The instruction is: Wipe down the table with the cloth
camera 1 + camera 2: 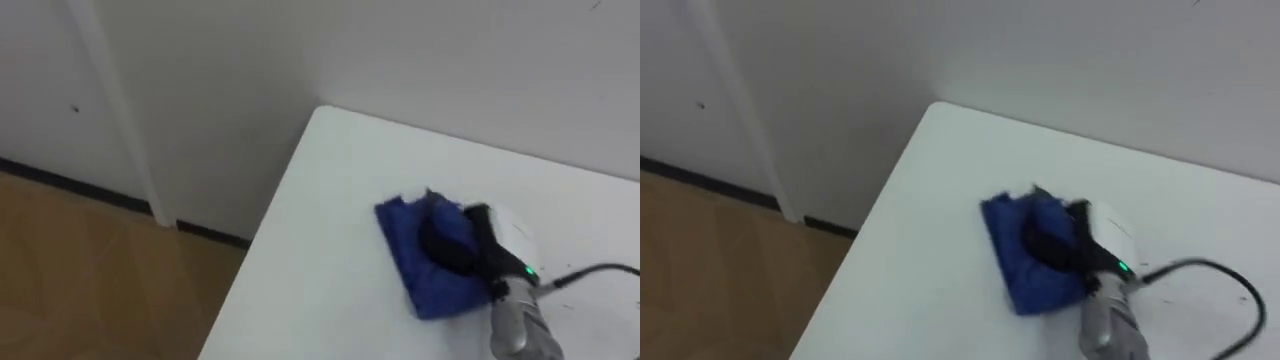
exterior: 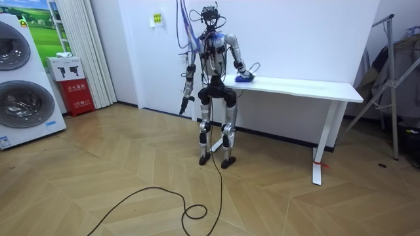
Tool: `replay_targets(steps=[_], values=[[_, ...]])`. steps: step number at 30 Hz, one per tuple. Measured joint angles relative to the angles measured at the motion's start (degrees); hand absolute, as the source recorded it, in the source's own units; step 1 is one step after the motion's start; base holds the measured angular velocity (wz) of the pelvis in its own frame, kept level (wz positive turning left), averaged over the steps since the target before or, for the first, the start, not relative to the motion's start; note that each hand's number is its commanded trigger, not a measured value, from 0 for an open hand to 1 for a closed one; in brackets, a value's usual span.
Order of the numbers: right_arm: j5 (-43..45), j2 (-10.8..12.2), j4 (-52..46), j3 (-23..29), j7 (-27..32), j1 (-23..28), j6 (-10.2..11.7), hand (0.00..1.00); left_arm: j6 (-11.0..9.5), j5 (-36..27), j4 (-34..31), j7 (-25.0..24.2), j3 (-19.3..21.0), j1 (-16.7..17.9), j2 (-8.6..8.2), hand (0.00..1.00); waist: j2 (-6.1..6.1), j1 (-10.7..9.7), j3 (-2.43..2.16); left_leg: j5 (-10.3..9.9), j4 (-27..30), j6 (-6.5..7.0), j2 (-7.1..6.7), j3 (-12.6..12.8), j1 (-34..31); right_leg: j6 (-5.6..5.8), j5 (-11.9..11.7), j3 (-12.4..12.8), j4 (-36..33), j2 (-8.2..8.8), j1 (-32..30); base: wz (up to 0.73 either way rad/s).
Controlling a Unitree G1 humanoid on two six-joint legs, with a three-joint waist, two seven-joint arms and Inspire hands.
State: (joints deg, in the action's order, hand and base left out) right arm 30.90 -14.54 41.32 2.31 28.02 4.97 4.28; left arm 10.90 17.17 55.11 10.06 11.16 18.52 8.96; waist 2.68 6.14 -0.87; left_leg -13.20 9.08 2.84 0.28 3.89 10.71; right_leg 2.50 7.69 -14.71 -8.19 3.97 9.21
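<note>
In the left eye view my right hand (image 1: pixel 450 245) lies on top of the blue cloth (image 1: pixel 412 275), which sits on the white table (image 1: pixel 320 230) near its far left corner. I cannot tell whether the hand presses flat or grips. A bare strip lies between the cloth and the left edge.

The right eye view shows bare top between the cloth and the wall (image 1: pixel 1090 60).

In the room view I stand at the table's end, and its top runs bare to the room view's right. My left hand (image 2: pixel 182 105) hangs by my side, too small to read.
</note>
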Motion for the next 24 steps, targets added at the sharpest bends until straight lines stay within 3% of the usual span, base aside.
replay_targets(steps=[2,4,7,10,12,13,14,15,18,20,24], values=[[-1.70,-1.21,3.30,3.88,2.37,1.20,-0.02,1.00,-0.02,0.01,0.00,0.20,0.00,0.37,-0.03,0.00,-0.11,-1.17,-0.31,-0.24,0.51,0.17,-0.02,0.58,0.10,0.11,-0.23,0.65,-0.63,0.01,0.22,-0.21],[-2.65,-2.02,5.57,6.30,3.76,2.03,-0.19,1.00,-0.02,0.00,0.04,0.32,-0.05,0.49,-0.01,0.00,0.06,-2.38,-0.34,-0.24,0.62,0.20,-0.02,0.55,0.55,0.09,-0.52,0.64,-0.58,-0.02,0.69,-0.07],[-4.47,-2.25,5.78,6.73,4.26,2.17,-0.42,1.00,-0.05,-0.08,0.01,0.63,-0.82,0.01,-0.10,0.00,0.14,-3.21,-0.32,-0.30,0.60,0.15,0.08,0.63,0.92,-0.05,-0.67,0.63,-0.70,-0.07,0.84,-0.05],[-5.97,-0.94,4.32,5.89,3.83,0.05,-4.24,1.00,-0.08,-0.22,0.26,0.70,-2.52,-0.98,-0.44,0.00,0.12,-2.04,-0.30,-0.32,0.56,-0.05,0.48,1.55,0.95,-0.42,-1.01,1.75,-0.77,-0.59,0.33,-0.22],[-4.78,0.79,0.02,4.31,-0.91,-3.19,-9.89,1.00,0.02,-0.13,0.85,0.68,-2.54,-2.27,-1.23,0.00,0.15,0.62,-0.14,-0.27,0.37,-0.56,1.26,4.42,0.55,-1.15,-1.51,3.66,-1.71,-1.41,-1.93,-0.65],[-3.84,1.41,-1.65,2.70,-2.25,-4.05,-11.40,1.00,0.11,-0.13,1.02,0.69,-2.92,-2.59,-1.35,0.00,0.13,1.22,-0.11,-0.22,0.38,-0.69,1.44,4.89,0.33,-1.38,-1.70,3.70,-1.74,-1.54,-2.40,-0.60],[-2.69,2.09,-5.47,-2.78,-4.81,-5.72,-13.98,1.00,0.35,-0.18,1.07,0.68,-4.48,-3.34,-1.26,0.00,0.23,2.52,-0.03,-0.07,0.38,-0.97,1.79,5.77,-0.25,-1.82,-2.00,3.62,-2.15,-1.86,-3.62,-0.46],[-0.39,2.68,-8.99,-8.32,-8.32,-8.70,-15.26,1.00,0.49,-0.41,1.02,0.62,-5.36,-4.06,-1.27,0.00,0.29,3.62,0.52,0.15,0.26,-1.34,2.15,6.75,-0.48,-2.13,-2.16,3.50,-2.81,-2.16,-4.61,-0.41],[4.88,6.20,-11.00,-17.18,-15.47,-19.34,-14.20,1.00,0.77,-0.67,1.19,0.37,-7.13,-6.28,-1.35,0.00,0.55,6.04,1.76,0.58,0.15,-1.99,2.42,6.58,-1.80,-2.81,-2.34,2.85,-2.38,-2.55,-5.73,0.02],[5.47,6.57,-11.31,-18.09,-16.75,-22.59,-12.01,1.00,0.35,-0.18,1.16,0.25,-7.58,-6.23,-1.34,0.00,0.66,8.08,1.73,0.65,0.40,-2.03,2.39,5.22,-2.69,-2.97,-2.19,1.81,-2.34,-2.38,-6.37,0.40],[5.46,6.55,-8.53,-17.37,-16.61,-22.97,-10.94,1.00,1.63,-0.84,0.80,-0.88,-7.84,-2.09,-0.68,0.00,0.68,8.18,1.55,0.85,0.78,-1.95,2.36,3.99,-2.51,-2.56,-1.75,0.41,-3.41,-1.50,-6.26,0.32]])
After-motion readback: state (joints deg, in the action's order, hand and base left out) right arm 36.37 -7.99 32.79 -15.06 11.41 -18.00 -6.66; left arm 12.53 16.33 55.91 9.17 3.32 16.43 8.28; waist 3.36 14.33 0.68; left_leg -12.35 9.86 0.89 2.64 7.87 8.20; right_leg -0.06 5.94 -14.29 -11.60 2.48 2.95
